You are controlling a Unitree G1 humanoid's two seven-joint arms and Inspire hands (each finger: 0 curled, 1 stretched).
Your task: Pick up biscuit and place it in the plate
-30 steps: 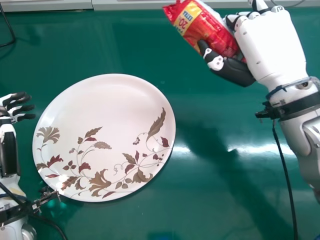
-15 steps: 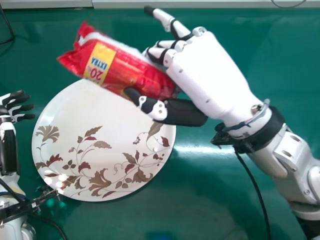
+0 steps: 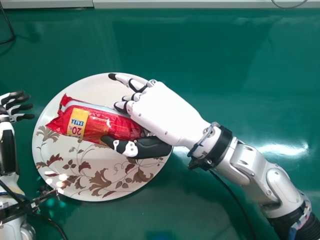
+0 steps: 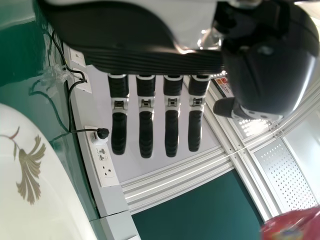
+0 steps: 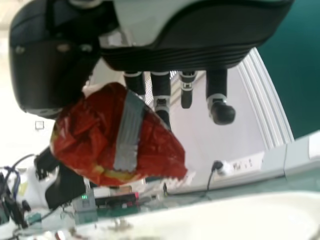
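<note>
In the head view my right hand [image 3: 162,112] is over the right part of the plate [image 3: 95,172], its thumb and fingers closed round the red biscuit packet [image 3: 100,122]. The packet lies lengthwise over the plate's middle; whether it touches the plate I cannot tell. In the right wrist view the right hand [image 5: 161,90] holds the crinkled packet [image 5: 115,135], above the pale plate [image 5: 240,217]. My left hand [image 3: 16,106] stays left of the plate, fingers straight; the left wrist view shows that hand [image 4: 146,117] with the plate [image 4: 45,200] nearby.
A green table [image 3: 225,60] lies under everything, with a pale ledge [image 3: 200,4] along its far edge. Black cables [image 3: 7,25] run at the far left. The left forearm's bracket [image 3: 37,202] reaches close to the plate's lower left rim.
My right hand has carried the packet from the far right side leftward, then nearer and over the plate, still gripping it. The left hand has stayed still.
</note>
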